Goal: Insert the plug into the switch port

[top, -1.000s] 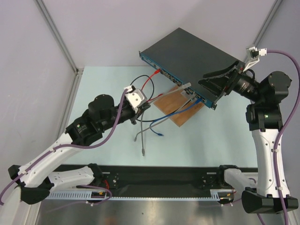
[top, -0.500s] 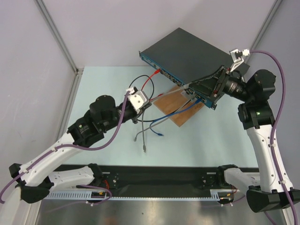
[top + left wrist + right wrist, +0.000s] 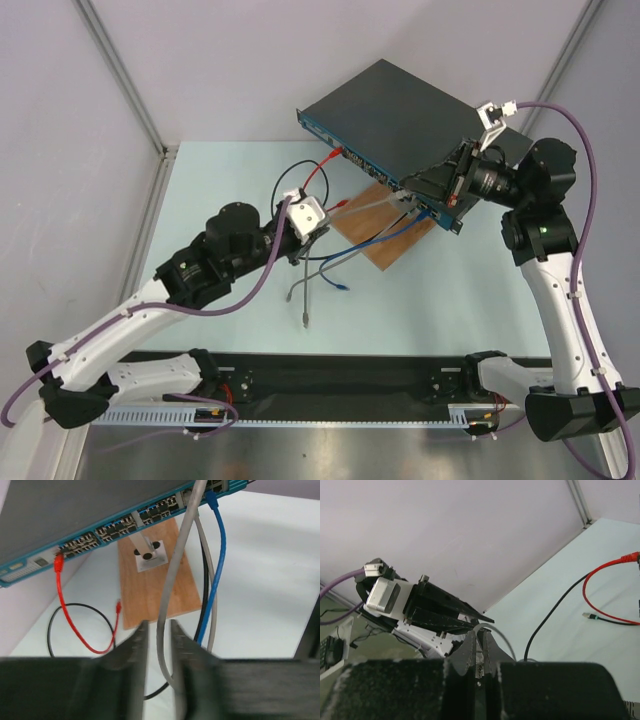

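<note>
The switch (image 3: 390,110), a flat black box with a blue socket strip (image 3: 120,522), stands raised over a wooden board. A grey cable (image 3: 365,205) runs from my left gripper (image 3: 323,228) up to the strip's right end. In the left wrist view that cable (image 3: 175,565) passes between the left gripper's (image 3: 156,625) slightly parted fingers, which are open. My right gripper (image 3: 415,187) is at the switch's right front corner. The right wrist view shows the right gripper (image 3: 480,632) shut on the grey cable (image 3: 492,630), which arcs out from the tips. The plug is hidden.
The wooden board (image 3: 150,590) carries a metal bracket (image 3: 147,560). A red cable (image 3: 70,615) and a blue cable (image 3: 220,555) sit in the strip's sockets. A black cable (image 3: 285,185) loops on the table. Another grey lead (image 3: 300,300) lies loose near the front.
My right gripper has swung left to the switch's front corner and shut on the grey cable. The left jaws have parted from the cable, and the left arm has shifted slightly right.
</note>
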Controlling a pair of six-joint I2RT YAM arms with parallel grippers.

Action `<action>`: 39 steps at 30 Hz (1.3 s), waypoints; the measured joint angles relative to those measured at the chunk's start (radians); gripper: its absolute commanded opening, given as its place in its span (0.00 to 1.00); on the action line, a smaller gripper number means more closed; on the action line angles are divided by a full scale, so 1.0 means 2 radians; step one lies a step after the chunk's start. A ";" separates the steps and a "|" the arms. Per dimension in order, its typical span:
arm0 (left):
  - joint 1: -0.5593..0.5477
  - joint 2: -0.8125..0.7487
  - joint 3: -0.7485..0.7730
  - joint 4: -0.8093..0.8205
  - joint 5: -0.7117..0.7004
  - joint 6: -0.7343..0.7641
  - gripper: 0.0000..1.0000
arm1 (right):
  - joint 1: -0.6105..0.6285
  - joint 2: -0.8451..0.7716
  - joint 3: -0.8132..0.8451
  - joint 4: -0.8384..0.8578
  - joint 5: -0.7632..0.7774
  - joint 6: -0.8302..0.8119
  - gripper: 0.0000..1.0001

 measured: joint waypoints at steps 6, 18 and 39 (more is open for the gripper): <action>-0.001 0.009 0.020 -0.014 0.012 -0.024 0.58 | 0.003 0.008 0.025 -0.038 -0.018 -0.059 0.00; -0.101 0.036 0.041 0.051 -0.089 0.105 0.72 | 0.007 0.008 0.012 -0.015 -0.011 -0.037 0.00; -0.197 0.141 0.003 0.253 -0.288 0.352 0.19 | 0.032 -0.022 -0.035 -0.015 0.007 -0.002 0.00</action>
